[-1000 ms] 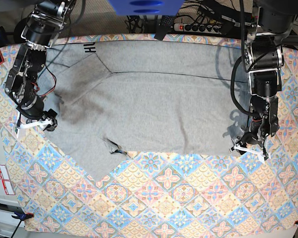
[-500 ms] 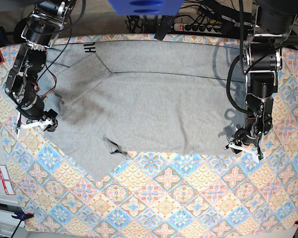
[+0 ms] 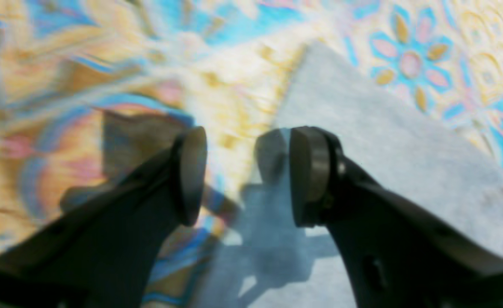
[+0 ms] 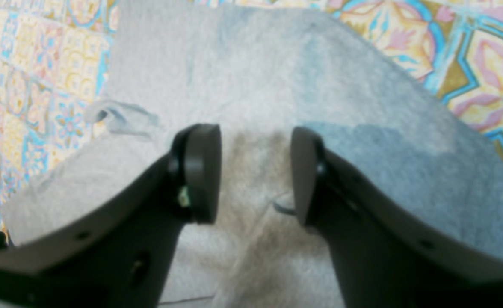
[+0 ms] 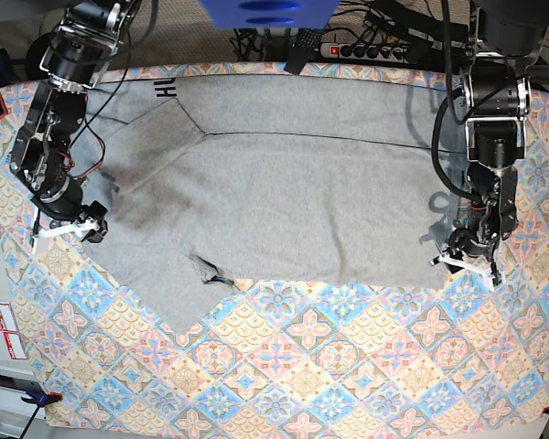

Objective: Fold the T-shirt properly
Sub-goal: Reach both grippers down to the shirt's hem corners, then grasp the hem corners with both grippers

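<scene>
Both grippers, left (image 5: 468, 262) and right (image 5: 67, 229), hang unclenched at opposite T-shirt (image 5: 293, 192) edges.
Neither grasps cloth; likely positioned to pinch corners for folding.

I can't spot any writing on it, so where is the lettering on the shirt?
In the base view, the black lettering peeks out at the top left edge of the T-shirt, by the folded-over sleeve, near the table's far edge.

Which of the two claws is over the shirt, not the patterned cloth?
The right gripper, at the base view's left: only grey T-shirt lies beneath it. The left gripper straddles the shirt's corner and the tablecloth.
</scene>
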You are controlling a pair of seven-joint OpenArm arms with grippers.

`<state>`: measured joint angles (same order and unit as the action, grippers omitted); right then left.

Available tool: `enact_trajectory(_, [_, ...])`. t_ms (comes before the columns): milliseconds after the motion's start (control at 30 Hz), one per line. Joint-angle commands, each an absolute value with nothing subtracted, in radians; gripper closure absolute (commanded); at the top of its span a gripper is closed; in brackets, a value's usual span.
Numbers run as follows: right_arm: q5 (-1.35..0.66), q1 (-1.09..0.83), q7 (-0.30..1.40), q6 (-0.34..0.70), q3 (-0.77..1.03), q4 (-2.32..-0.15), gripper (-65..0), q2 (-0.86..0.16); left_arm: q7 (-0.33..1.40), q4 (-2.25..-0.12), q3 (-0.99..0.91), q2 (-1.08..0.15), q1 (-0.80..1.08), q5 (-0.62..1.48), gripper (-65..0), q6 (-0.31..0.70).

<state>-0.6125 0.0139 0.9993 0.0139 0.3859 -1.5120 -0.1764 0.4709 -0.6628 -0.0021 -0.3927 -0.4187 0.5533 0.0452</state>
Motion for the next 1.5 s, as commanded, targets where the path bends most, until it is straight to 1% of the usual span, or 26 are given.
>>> enact_trajectory(0, [-0.625, 0.031, 0.984, 0.019, 0.387, -1.531, -26.7, -0.189, 0.455, -0.674, -0.004, -0.400, -0.444, 0.558, -32.3, 0.051])
enact_trajectory(167, [-0.627, 0.031, 0.984, 0.019, 0.389, -1.532, -26.7, -0.189, 0.452, -0.674, 0.002, -0.387, -0.427, 0.556, -32.3, 0.051])
enact_trajectory(367, [-0.627, 0.028, 0.984, 0.019, 0.389, -1.535, -26.7, -0.189, 0.456, -0.674, 0.005, -0.323, -0.418, 0.555, -31.9, 0.051])
enact_trajectory(600, [-0.627, 0.027, 0.984, 0.019, 0.390, -1.537, -26.7, -0.189, 0.484, -0.679, 0.004, -0.282, -0.401, 0.561, -31.3, 0.061])
enact_trajectory(667, [-0.627, 0.027, 0.984, 0.019, 0.390, -1.537, -26.7, -0.189, 0.499, -0.680, 0.004, -0.282, -0.401, 0.562, -26.3, 0.062])
enact_trajectory(700, [-0.627, 0.027, 0.984, 0.019, 0.390, -1.537, -26.7, -0.189, 0.501, -0.680, 0.002, -0.282, -0.401, 0.562, -21.7, 0.062])
enact_trajectory(800, [-0.627, 0.028, 0.984, 0.019, 0.390, -1.534, -26.5, -0.189, 0.499, -0.680, -0.002, -0.286, -0.401, 0.564, -2.1, 0.062])
enact_trajectory(833, [-0.627, 0.030, 0.984, 0.019, 0.390, -1.529, -26.5, -0.189, 0.499, -0.680, -0.002, -0.288, -0.403, 0.564, 0.0, 0.061])
enact_trajectory(1000, [-0.625, 0.033, 0.987, 0.019, 0.380, -1.506, -26.5, -0.191, 0.504, -0.682, -0.002, -0.306, -0.395, 0.564, 0.0, 0.061])
enact_trajectory(1133, [-0.625, 0.099, 0.990, 0.019, 0.341, -1.435, -26.5, -0.205, 0.506, -0.779, -0.002, -0.312, -0.348, 0.564, 0.0, 0.061])
enact_trajectory(1300, [-0.625, 0.148, 0.987, 0.019, 0.255, -1.310, -26.8, -0.294, 0.530, -0.961, -0.002, -0.331, -0.251, 0.564, 0.0, 0.061])
enact_trajectory(1367, [-0.624, 0.189, 0.986, 0.019, 0.193, -1.260, -29.0, -0.329, 0.549, -1.004, -0.002, -0.331, -0.232, 0.564, 0.0, 0.061])
enact_trajectory(1467, [-0.624, 0.254, 0.984, 0.019, 0.125, -1.213, -35.0, -0.357, 0.561, -1.052, -0.005, -0.332, -0.197, 0.564, 0.0, 0.061])
